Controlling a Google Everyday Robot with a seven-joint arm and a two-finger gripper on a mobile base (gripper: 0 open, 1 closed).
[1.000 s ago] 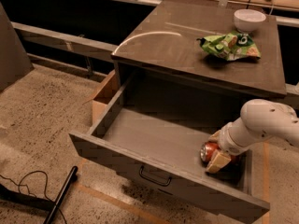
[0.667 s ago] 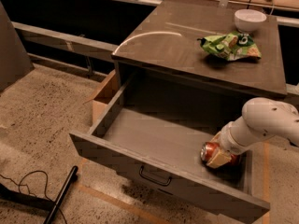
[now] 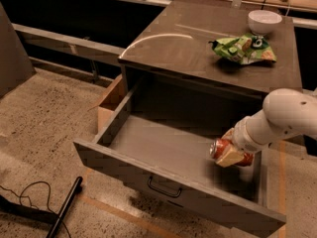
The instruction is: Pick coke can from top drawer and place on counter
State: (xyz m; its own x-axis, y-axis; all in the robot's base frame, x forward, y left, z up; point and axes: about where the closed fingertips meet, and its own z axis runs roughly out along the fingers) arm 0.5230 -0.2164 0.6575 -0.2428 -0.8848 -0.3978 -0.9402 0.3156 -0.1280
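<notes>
Fingers [image 3: 229, 157], tan-padded, clamped on small red-orange aluminium coke can [image 3: 221, 146], one on each side of it. Can lies tilted on its side, silver end toward the drawer's middle. Gripper [image 3: 229, 148] sits on the end of a white arm [image 3: 285, 118] and reaches down into the wide shallow grey-brown top drawer [image 3: 148, 171]. Drawer stands open, small dark handle [image 3: 163, 188] on its front panel. Can is inside the drawer box, near the side wall on the arm's side; cannot tell if it is clear of the drawer floor.

Beyond, glossy grey-brown counter surface [image 3: 183, 48] carries crumpled green snack bag [image 3: 243, 48] and, farther back, white bowl [image 3: 264, 21].

Judgement: drawer open, grasp made. Left to do: lift can out, carry it up over the cabinet edge, set it on the counter surface beside the bag, release.
</notes>
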